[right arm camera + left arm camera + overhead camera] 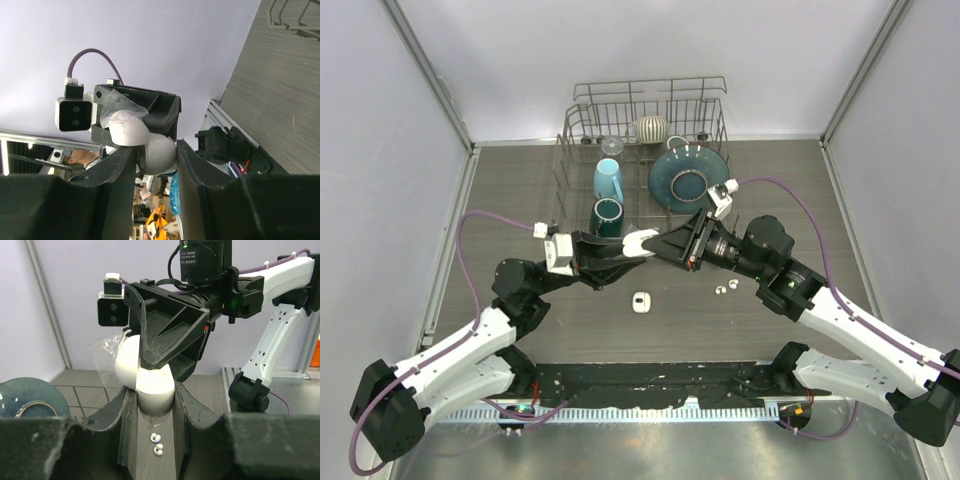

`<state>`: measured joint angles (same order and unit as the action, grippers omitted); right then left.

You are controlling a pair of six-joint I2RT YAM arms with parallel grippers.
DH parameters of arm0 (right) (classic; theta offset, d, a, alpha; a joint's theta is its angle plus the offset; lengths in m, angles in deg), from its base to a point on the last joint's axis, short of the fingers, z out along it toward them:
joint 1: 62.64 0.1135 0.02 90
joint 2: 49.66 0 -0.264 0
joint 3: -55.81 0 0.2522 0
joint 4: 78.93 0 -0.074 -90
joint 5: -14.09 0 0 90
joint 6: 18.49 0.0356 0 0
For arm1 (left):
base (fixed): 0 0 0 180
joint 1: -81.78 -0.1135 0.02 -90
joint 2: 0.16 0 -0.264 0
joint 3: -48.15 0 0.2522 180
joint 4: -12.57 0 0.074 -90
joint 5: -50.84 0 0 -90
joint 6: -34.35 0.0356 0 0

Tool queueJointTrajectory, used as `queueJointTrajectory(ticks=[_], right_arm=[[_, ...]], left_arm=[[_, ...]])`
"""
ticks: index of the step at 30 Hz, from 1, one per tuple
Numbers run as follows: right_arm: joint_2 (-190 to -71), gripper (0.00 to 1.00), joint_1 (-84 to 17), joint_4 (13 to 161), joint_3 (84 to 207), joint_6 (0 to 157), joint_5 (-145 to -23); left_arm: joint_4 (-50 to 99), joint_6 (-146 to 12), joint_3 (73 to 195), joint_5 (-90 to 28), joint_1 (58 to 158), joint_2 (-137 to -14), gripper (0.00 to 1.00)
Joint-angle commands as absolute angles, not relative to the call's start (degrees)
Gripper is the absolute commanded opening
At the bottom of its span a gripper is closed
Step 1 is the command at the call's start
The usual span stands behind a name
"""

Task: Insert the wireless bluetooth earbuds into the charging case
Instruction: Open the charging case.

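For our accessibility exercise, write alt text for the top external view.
Over a dark table, the left end effector and right end effector meet on a white charging case. A second case and two earbuds lie nearby; a dish rack stands behind.

A lab test cell: plain white walls (620, 50), aluminium frame rails (428, 75), dark benchtop (510, 180)

Charging case (156, 394): white, glossy, pebble-shaped, lid swung open; gripped by the left gripper (155, 390) and flanked by the right gripper (156, 150).
Second case (641, 302): white, laid nearward of both grippers.
Two earbuds (720, 291): tiny, white, laid side by side beneath the right gripper.
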<state>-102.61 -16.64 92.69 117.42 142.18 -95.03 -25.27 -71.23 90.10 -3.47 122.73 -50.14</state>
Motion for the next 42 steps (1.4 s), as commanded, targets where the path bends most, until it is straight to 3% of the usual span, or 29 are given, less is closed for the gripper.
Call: queueJointTrajectory(ticks=[1, 2, 6, 11, 19, 24, 26, 27, 30, 31, 33, 36, 42], right_arm=[[-102.6, 0.29, -16.8, 97.3, 117.9, 143.0, -96.7], [-102.7, 0.19, -16.8, 97.3, 118.0, 142.9, -96.7], [-102.8, 0.01, -16.8, 97.8, 117.7, 142.8, -97.4], [-102.6, 0.01, -16.8, 98.9, 116.4, 142.9, -97.4], [-103.1, 0.01, -16.8, 98.7, 116.4, 141.2, -97.3], [-102.9, 0.01, -16.8, 97.2, 117.4, 138.9, -97.1], [-102.8, 0.01, -16.8, 96.6, 117.8, 138.2, -97.1], [-102.7, 0.01, -16.8, 96.5, 117.8, 138.0, -97.0], [-101.7, 0.31, -16.8, 95.7, 117.6, 137.4, -96.0], [-101.3, 0.51, -16.8, 95.3, 117.6, 137.3, -95.5], [-99.5, 0.73, -16.8, 92.2, 118.2, 135.4, -93.2], [-97.2, 0.83, -16.8, 87.8, 119.7, 132.5, -89.7], [-91.7, 0.85, -16.8, 74.3, 122.7, 127.5, -80.9]], left_arm=[[-27.4, -70.3, 92.9, -2.2, 122.8, -50.2, 0.00], [-27.4, -70.3, 92.9, -2.2, 122.9, -50.2, 0.00], [-28.4, -70.8, 92.2, -3.8, 122.9, -50.1, 0.08], [-30.5, -71.6, 91.4, -5.6, 122.9, -50.2, 0.19], [-31.6, -73.1, 91.3, -6.1, 122.9, -51.2, 0.22], [-31.7, -73.9, 91.3, -6.8, 122.9, -51.5, 0.18], [-31.7, -74.0, 91.3, -6.9, 122.9, -51.6, 0.00], [-31.6, -73.9, 91.3, -7.1, 122.9, -51.8, 0.00], [-31.9, -73.9, 90.7, -8.4, 122.9, -51.8, 0.00], [-32.2, -73.9, 90.5, -8.8, 122.9, -51.6, 0.00], [-33.3, -73.8, 89.4, -9.7, 122.9, -51.2, 0.00], [-33.8, -73.3, 88.2, -10.4, 122.9, -50.3, 0.00], [-31.6, -72.1, 86.7, -11.4, 122.9, -47.3, 0.00]])
